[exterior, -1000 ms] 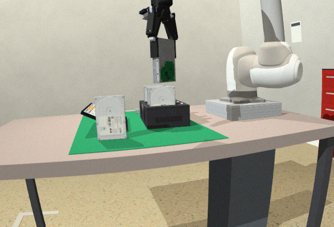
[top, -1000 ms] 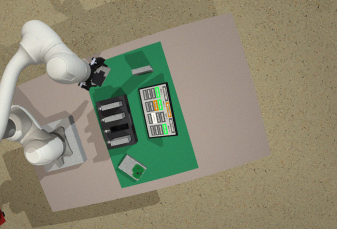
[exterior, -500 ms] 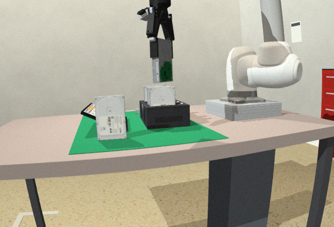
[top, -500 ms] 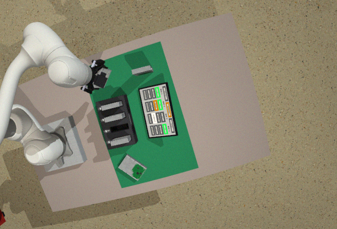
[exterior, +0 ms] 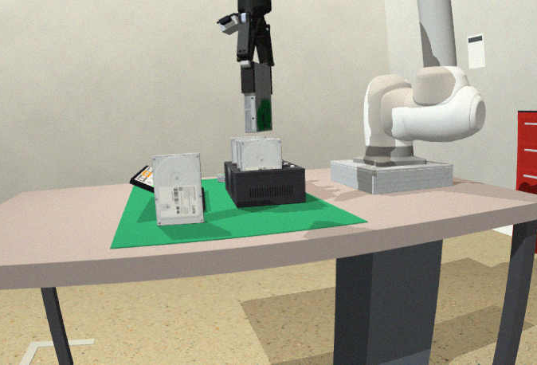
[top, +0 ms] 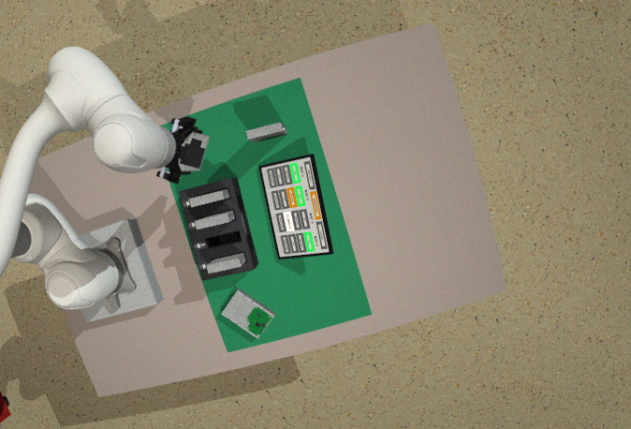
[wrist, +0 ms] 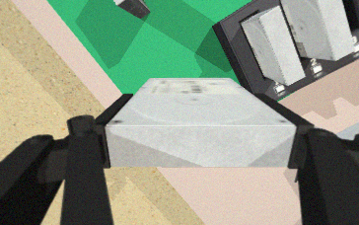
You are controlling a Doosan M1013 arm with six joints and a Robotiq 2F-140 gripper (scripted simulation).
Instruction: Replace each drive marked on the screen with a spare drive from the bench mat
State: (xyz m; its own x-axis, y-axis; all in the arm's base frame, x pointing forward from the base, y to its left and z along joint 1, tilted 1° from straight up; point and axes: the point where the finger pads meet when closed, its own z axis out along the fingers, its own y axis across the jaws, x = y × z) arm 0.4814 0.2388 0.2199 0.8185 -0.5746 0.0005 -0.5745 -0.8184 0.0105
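Note:
My gripper [top: 188, 151] [exterior: 258, 80] [wrist: 192, 108] is shut on a grey drive [exterior: 264, 112] [wrist: 199, 145], upright with its green board part low, above the mat beyond the dock's bay 1 end. The black dock [top: 210, 209] [exterior: 273, 189] [wrist: 237, 55] has three drives upright; its third bay [top: 223, 239] is empty. One drive [top: 267, 131] [exterior: 178, 189] [wrist: 131, 7] stands upright on the mat; another drive [top: 237, 305] lies flat, green board up. The screen [top: 296, 206] shows green cells in three rows, orange in the second and white in the third; its text is too small to read.
The green mat [top: 321, 283] [exterior: 140, 237] [wrist: 106, 81] lies on the pinkish table [top: 412, 152] [exterior: 41, 223]. The screen is beside the dock, with the standing drive near the screen's upper end in the top view. The arm's base [top: 147, 283] [exterior: 411, 176] is on the dock's other side.

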